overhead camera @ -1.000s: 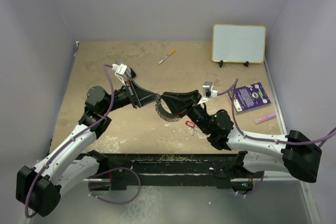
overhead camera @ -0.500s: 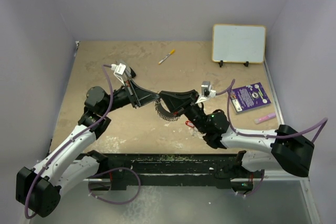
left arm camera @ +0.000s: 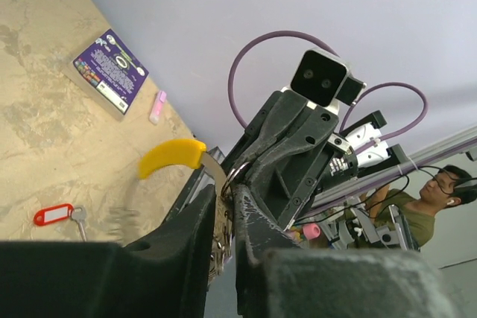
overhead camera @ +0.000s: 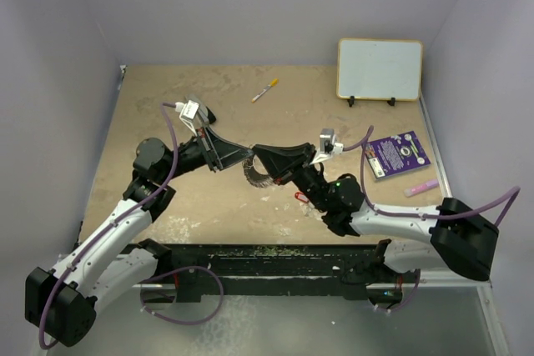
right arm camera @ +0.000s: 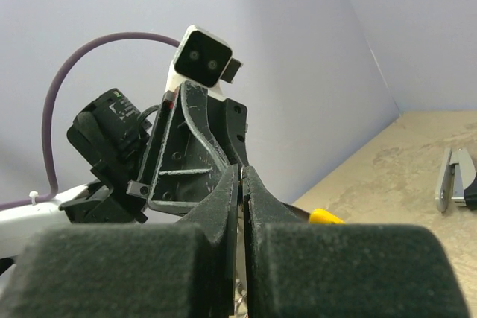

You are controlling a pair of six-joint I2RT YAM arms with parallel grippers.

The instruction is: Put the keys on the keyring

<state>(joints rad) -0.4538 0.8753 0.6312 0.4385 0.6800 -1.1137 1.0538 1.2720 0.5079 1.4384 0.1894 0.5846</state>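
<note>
The keyring [overhead camera: 254,174] hangs in the air between my two grippers, its silver pieces dangling below. My left gripper [overhead camera: 238,156] is slightly open around the ring's wire [left arm camera: 226,184], beside the yellow arc [left arm camera: 173,156]. My right gripper [overhead camera: 264,156] is shut on the same wire from the opposite side; in the right wrist view its gripper [right arm camera: 241,173] pinches the thin wire, with the yellow arc [right arm camera: 326,217] just behind. The keys, with their red tag [overhead camera: 302,198], lie on the table under the right arm. They also show in the left wrist view [left arm camera: 54,214].
A yellow-tipped marker [overhead camera: 265,89] lies at the back. A whiteboard [overhead camera: 380,68] stands at the back right. A purple booklet [overhead camera: 399,153] and a pink piece [overhead camera: 420,188] lie at the right. A grey-black stapler-like tool [right arm camera: 456,188] lies on the table.
The right arm shifted a little to the left a second ago. The ring's dangling pieces have risen slightly and swung left. The left gripper has opened slightly around the ring; the right one is shut on it.
</note>
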